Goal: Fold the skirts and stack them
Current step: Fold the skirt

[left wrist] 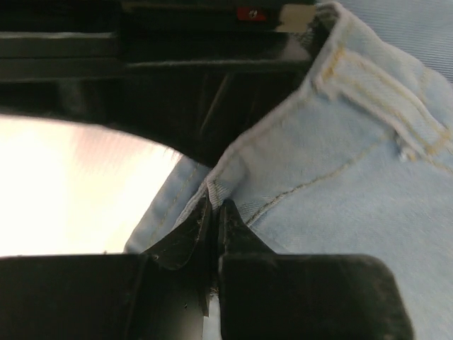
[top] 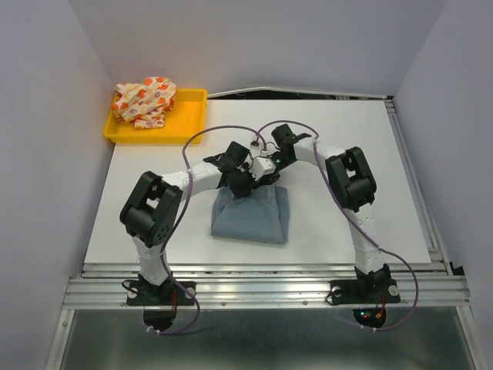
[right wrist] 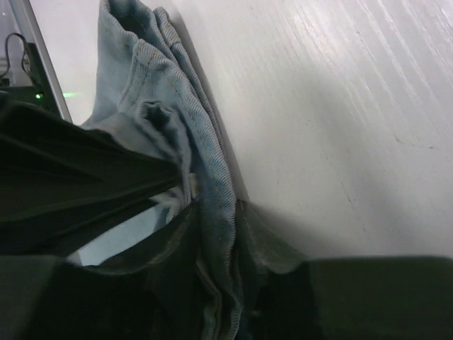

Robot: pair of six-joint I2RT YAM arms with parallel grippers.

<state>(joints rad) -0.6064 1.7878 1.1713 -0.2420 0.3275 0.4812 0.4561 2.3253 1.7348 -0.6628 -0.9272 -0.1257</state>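
Note:
The light-blue denim skirt [top: 253, 215] lies folded in the middle of the white table. My left gripper [top: 239, 183] is shut on its far edge, the fingertips pinching a seam by the waistband [left wrist: 214, 207]. My right gripper [top: 266, 176] is opening around bunched layers of the same denim [right wrist: 216, 219] close beside the left one. The denim skirt also shows in the left wrist view [left wrist: 340, 177]. The white skirt with orange, red and purple spots [top: 145, 101] lies crumpled in the yellow tray [top: 192, 104] at the far left.
The white table [top: 362, 154] ends in a metal rail at the near edge. Grey walls stand close on the left, back and right. Purple cables loop over both arms above the denim.

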